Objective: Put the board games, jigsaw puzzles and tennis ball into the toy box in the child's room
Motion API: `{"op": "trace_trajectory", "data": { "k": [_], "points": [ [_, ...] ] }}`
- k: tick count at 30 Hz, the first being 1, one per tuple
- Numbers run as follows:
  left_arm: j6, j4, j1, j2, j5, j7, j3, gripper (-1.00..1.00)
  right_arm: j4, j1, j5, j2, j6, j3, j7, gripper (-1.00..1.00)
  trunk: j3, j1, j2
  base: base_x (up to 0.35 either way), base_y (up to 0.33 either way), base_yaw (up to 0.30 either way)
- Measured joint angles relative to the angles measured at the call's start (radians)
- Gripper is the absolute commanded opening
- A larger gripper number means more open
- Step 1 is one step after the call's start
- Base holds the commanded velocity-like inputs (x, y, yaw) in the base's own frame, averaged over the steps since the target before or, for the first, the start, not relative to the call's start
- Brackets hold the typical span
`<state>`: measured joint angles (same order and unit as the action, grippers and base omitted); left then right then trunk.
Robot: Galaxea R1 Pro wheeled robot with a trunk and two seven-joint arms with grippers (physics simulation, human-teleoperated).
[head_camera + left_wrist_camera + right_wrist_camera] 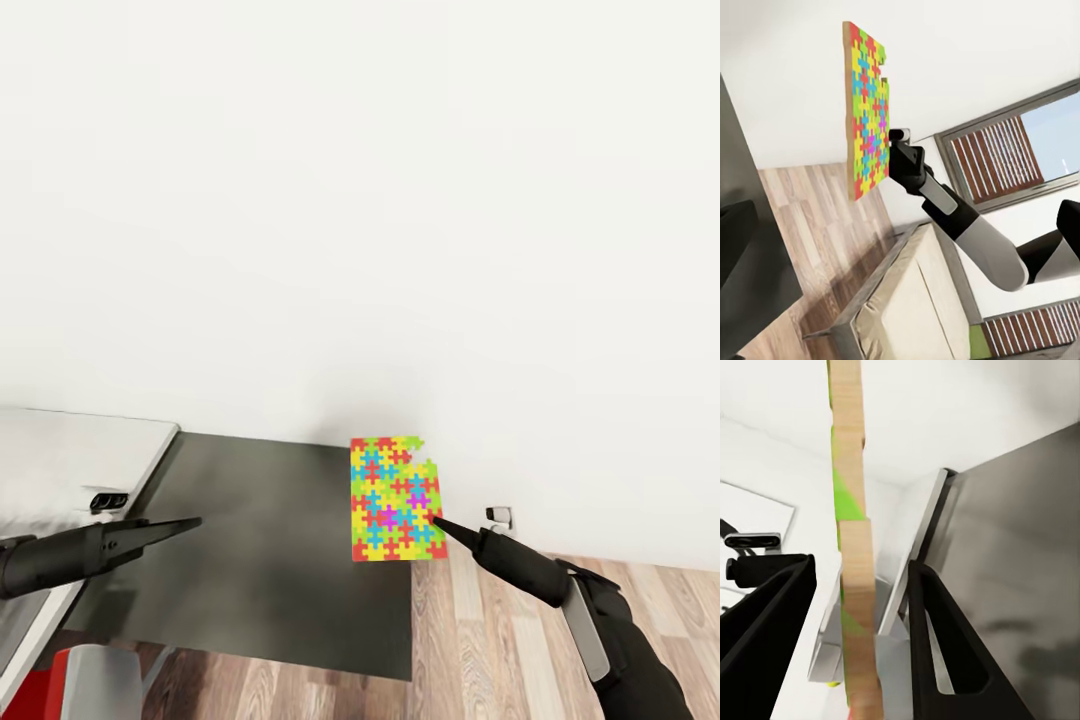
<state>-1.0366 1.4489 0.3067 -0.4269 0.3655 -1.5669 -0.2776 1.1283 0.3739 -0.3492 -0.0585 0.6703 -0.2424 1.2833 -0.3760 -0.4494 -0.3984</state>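
we start with the room: a white wall (360,200) ahead, a wood-plank floor (500,640) below, and a dark cabinet top (270,560) low in the head view, with the pale table (70,460) at its left edge. the left wrist view adds what the head view lacks: the bed (915,300) with its beige mattress and a slatted window (997,161) beyond the right arm.

the jigsaw puzzle (396,498) hangs in the air over the cabinet's far right corner, upright, its long axis near vertical, its printed face toward the head camera. the right claw (440,524) grips it at the lower right edge; the right wrist view shows the wooden edge of the board (855,547) running between the two black fingers (945,645), which we judge to be clamped on it, though the contact itself is not sharp there.

the left claw (190,523) hovers over the cabinet, well apart from the puzzle, with its fingers spread wide open and nothing between them.

the deciding relation: the table lies to the left of the puzzle, across the cabinet, and we cannot see the toy box here. we judge that the right arm must carry the board leftward, since it is the only arm on the piece
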Motion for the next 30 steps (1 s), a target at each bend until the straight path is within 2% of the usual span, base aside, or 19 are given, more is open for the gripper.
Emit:
{"op": "trace_trajectory", "data": {
  "k": [6,10,15,16,18,21,30],
  "points": [
    [0.0,0.0,0.004,-0.001,0.001,0.0,0.002,1.0,0.011,-0.007,0.0,-0.001,0.002,-0.001,0.001,-1.0,0.01,0.0,0.0,0.0,0.0,0.084],
    [0.0,0.001,0.003,0.0,0.007,0.0,0.03,1.0,0.03,-0.01,0.0,0.0,0.005,-0.001,0.0,-1.0,0.016,0.0,0.0,0.0,0.0,0.09],
    [0.0,0.001,0.004,-0.002,0.093,0.0,0.05,1.0,0.043,-0.013,0.0,-0.001,0.009,-0.001,0.0,-1.0,0.024,0.0,0.0,0.0,0.0,0.096],
    [0.0,0.002,0.004,-0.002,0.13,0.0,0.059,1.0,0.046,-0.014,0.0,-0.001,0.01,-0.001,0.0,-1.0,0.026,0.0,0.0,0.0,0.0,0.098],
    [0.0,0.001,0.0,-0.003,0.173,0.0,0.077,1.0,0.049,-0.017,-0.001,-0.002,0.011,-0.001,0.0,-1.0,0.029,0.0,0.0,0.0,0.0,0.098],
    [0.0,0.002,-0.004,-0.004,0.194,0.0,0.085,1.0,0.05,-0.019,-0.001,-0.003,0.011,-0.002,0.0,-1.0,0.034,0.0,0.0,0.0,0.0,0.099],
    [0.0,0.001,-0.005,-0.003,0.202,0.0,0.092,1.0,0.051,-0.02,0.0,-0.003,0.011,-0.007,0.001,-1.0,0.048,0.0,0.0,0.0,0.0,0.099]
  ]
}}
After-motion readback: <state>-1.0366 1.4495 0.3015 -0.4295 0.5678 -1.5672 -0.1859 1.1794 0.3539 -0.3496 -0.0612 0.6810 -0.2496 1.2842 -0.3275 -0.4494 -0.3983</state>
